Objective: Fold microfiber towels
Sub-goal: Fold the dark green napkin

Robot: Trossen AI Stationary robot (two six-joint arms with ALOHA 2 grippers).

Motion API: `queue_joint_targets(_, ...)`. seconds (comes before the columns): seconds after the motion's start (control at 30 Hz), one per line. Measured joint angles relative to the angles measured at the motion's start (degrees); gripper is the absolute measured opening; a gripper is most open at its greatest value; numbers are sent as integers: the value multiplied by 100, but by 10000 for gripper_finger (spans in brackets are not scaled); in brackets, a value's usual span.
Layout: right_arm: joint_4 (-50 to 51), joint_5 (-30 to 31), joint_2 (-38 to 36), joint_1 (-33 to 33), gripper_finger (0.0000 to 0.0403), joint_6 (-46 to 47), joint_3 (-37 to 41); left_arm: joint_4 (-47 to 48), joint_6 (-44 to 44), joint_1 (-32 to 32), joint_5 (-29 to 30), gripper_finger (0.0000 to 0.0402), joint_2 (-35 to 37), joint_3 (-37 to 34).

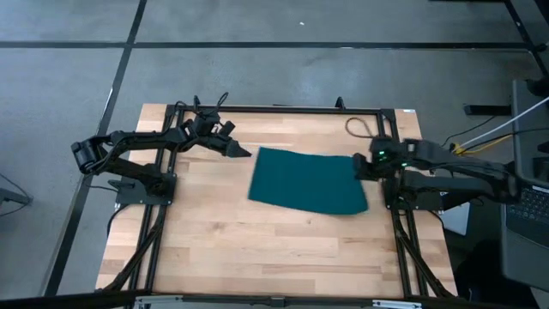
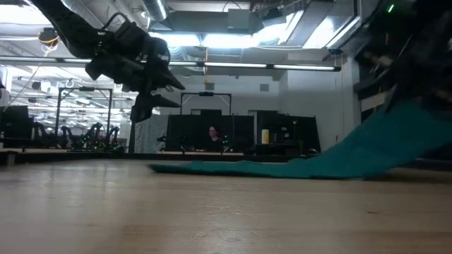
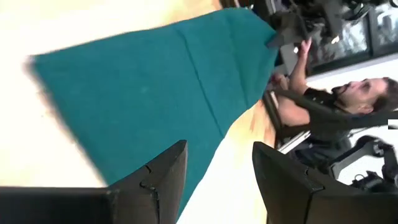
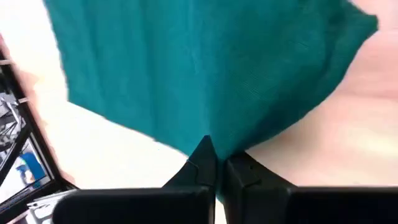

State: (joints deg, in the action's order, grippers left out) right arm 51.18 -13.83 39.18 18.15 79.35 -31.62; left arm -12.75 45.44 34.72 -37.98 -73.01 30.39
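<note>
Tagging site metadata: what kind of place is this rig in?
Most likely a robotics lab or open workshop floor. The low view shows exposed ceiling ducts and strip lights, rows of dark equipment racks and a seated person behind the pale wooden table. The dark teal-green microfiber towel is a test item.

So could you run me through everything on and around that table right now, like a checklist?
Surface: pale wooden table in a black frame.
Job's things: one teal towel lies mostly flat; its edge on the right arm's side is lifted off the wood.
Clutter: nothing seen.
Claws: right claw is shut on the towel's edge; left claw is open, in the air just off the towel's opposite edge, touching nothing.
Cables: a looped cable at the table's far edge; yellow and white cables beyond the right arm.
Surroundings: grey floor, a workshop room behind, and a person far back.
</note>
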Motion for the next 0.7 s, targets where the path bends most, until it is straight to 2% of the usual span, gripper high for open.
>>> queue_joint_targets(0.2,2166,455,-230,0,3,-264,-1869,-424,330,28,5,180,0,0)
queue_joint_targets(0.43,3908,1537,445,0,3,-660,-4864,-977,686,28,2,180,0,84)
queue_joint_targets(0.6,3886,2066,1173,11,3,-1236,-6576,-982,648,28,-18,180,0,340)
queue_joint_targets(0.7,3883,2148,1692,82,3,-1692,-7130,-982,643,28,-20,180,0,496)
